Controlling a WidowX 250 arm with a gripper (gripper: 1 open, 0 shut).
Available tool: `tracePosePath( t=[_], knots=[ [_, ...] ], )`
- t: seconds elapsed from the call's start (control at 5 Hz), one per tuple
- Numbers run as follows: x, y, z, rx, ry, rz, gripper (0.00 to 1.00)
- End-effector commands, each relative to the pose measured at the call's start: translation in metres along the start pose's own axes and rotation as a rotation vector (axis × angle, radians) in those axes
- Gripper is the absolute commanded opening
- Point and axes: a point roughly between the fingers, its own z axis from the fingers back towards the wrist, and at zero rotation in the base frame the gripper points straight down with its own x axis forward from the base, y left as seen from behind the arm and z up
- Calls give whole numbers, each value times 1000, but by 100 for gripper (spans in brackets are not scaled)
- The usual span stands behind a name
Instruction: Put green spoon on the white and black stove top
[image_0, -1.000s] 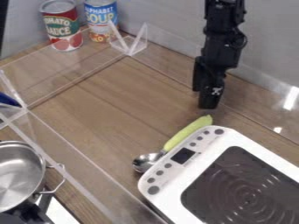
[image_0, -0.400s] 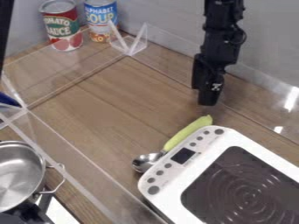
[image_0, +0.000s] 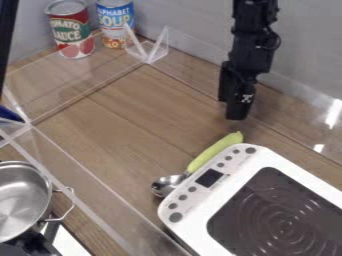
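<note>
The green spoon (image_0: 203, 161) lies on the wooden table right against the left edge of the white and black stove top (image_0: 261, 205); its yellow-green handle points up-right and its silver bowl sits near the stove's lower-left corner. The stove's black ringed surface and small dark button panel face up. My gripper (image_0: 239, 108) hangs on its black arm above the table, behind and a little to the right of the spoon's handle tip. Its jaws look open and hold nothing.
A steel pot (image_0: 24, 200) sits at the bottom left. Two cans (image_0: 91, 26) stand at the back left corner. A clear plastic barrier (image_0: 67, 95) runs along the table's left side and back.
The gripper has shifted very slightly upward; the spoon and stove have not moved.
</note>
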Motion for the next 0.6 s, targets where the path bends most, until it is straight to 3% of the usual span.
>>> tracePosePath(
  t=[0.0, 0.4],
  knots=[
    [3, 10, 18, 43, -41, -8, 100],
    [4, 11, 18, 40, -34, -17, 100]
  ],
)
